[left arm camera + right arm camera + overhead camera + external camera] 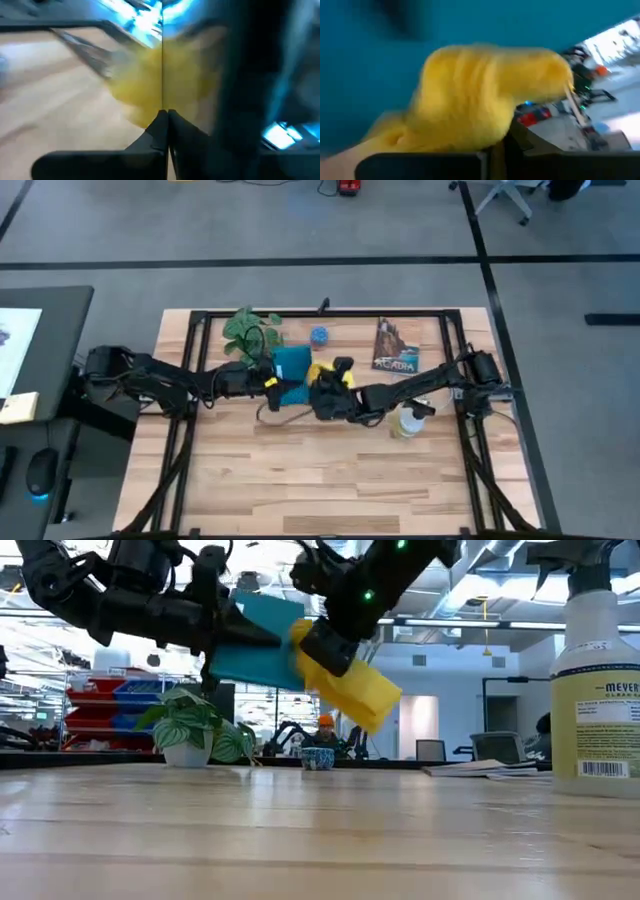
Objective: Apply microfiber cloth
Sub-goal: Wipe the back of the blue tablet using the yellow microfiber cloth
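Note:
The bright yellow microfiber cloth is bunched in my right gripper, which is shut on it over the middle of the table. It lies against a flat teal tablet. My left gripper is shut on the tablet and holds it in the air. In the right wrist view the cloth fills the space in front of the teal face. Both things are well above the tabletop in the low view. My left gripper pinches the tablet's edge between its two fingers, coming level from the table's left; the tablet shows edge-on in its wrist view. The tablet is lifted clear and tilted. My right gripper holds a bunched wad of the cloth, several layers, coming from the table's right. The wad lies against the teal face, and a free end hangs slack below the fingers, clear of the table.
A clear spray bottle stands under the right arm. A potted plant, a small blue cup and a book sit along the far side. The near half of the wooden table is bare.

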`<state>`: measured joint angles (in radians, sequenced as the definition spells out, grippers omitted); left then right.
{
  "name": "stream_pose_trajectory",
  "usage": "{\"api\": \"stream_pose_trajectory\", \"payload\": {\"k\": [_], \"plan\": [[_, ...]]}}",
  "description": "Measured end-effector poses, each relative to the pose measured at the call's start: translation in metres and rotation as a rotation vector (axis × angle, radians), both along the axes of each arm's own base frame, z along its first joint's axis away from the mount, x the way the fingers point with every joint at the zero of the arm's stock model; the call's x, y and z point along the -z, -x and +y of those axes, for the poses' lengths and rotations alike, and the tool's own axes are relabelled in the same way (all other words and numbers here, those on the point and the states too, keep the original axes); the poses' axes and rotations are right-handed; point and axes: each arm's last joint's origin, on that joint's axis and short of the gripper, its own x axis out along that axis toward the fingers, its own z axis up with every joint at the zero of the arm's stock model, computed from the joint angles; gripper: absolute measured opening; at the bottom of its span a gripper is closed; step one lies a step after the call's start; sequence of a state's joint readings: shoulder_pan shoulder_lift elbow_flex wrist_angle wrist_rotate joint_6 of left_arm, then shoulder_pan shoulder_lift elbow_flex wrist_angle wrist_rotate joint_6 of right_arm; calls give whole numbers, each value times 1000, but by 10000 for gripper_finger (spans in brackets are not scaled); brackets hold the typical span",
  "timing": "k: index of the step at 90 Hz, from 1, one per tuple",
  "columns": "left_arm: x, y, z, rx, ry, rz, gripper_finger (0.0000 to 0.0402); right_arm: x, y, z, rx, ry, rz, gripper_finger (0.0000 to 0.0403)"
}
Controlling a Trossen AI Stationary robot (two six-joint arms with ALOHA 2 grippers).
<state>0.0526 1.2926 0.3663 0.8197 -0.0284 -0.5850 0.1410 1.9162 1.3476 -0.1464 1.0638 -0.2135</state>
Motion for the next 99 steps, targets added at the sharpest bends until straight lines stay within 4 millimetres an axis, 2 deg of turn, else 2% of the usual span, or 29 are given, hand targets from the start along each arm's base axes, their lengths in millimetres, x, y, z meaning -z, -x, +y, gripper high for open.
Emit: {"api": "stream_pose_trajectory", "payload": {"k": [20,30,38,47,54,61,79,99], "plan": [[2,0,1,-31,-30,25,11,-23,5,-3,35,39,-65,5],[6,1,2,-54,-40,63,11,-48,15,0,59,62,-125,5],[8,2,4,-89,-49,85,11,-69,25,12,8,30,-193,5],[9,2,6,-109,-52,96,11,-81,28,25,-141,-57,-235,5],[8,2,6,-115,-55,93,11,-80,25,33,-258,-123,-245,5],[7,2,6,-113,-66,75,11,-72,16,34,-289,-145,-269,5],[5,1,0,-58,-82,60,11,-42,-6,6,-222,-121,-242,5],[9,2,-3,-52,-96,89,11,-28,-1,-4,-191,-257,-173,5]]}}
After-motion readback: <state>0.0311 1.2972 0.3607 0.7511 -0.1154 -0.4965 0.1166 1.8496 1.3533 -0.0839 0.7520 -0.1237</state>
